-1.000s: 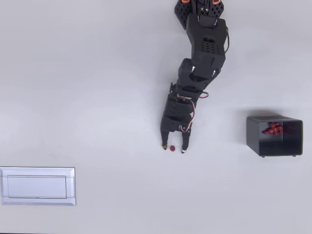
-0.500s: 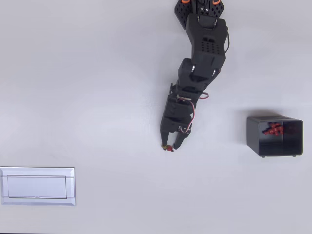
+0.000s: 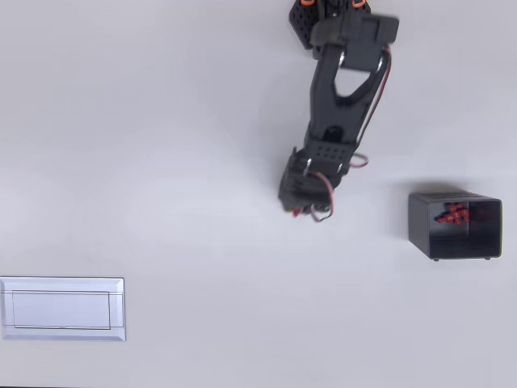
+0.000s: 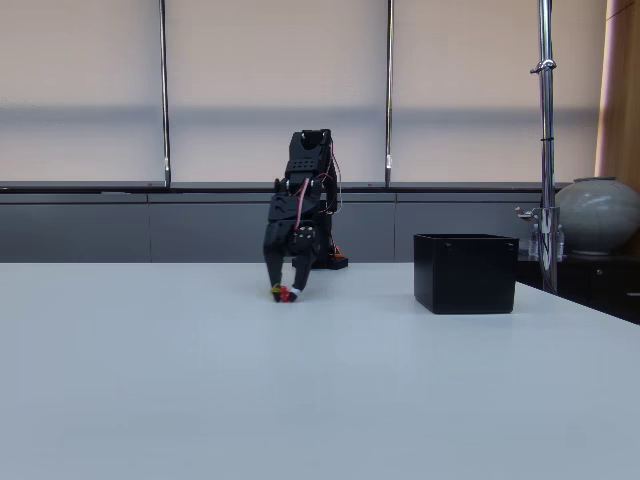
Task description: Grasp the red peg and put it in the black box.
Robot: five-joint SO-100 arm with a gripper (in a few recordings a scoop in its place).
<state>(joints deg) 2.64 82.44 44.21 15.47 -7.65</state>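
My black gripper (image 4: 284, 291) points down near the middle of the table, shut on the tiny red peg (image 4: 285, 295), which hangs just above the tabletop. In the overhead view the gripper (image 3: 297, 212) is seen from above, a speck of the red peg (image 3: 296, 212) showing at its tips. The black box (image 3: 420, 228) stands apart to the right with several other red pegs (image 3: 452, 214) inside. In the fixed view the box (image 4: 465, 275) sits right of the gripper.
A flat pale grey tray (image 3: 63, 308) lies at the lower left of the overhead view. The arm's base (image 3: 331, 12) is at the top edge. White tabletop stretches between gripper and box.
The open gripper shut on the red peg lying on the table, then rose and drew back toward the base with the peg in it.
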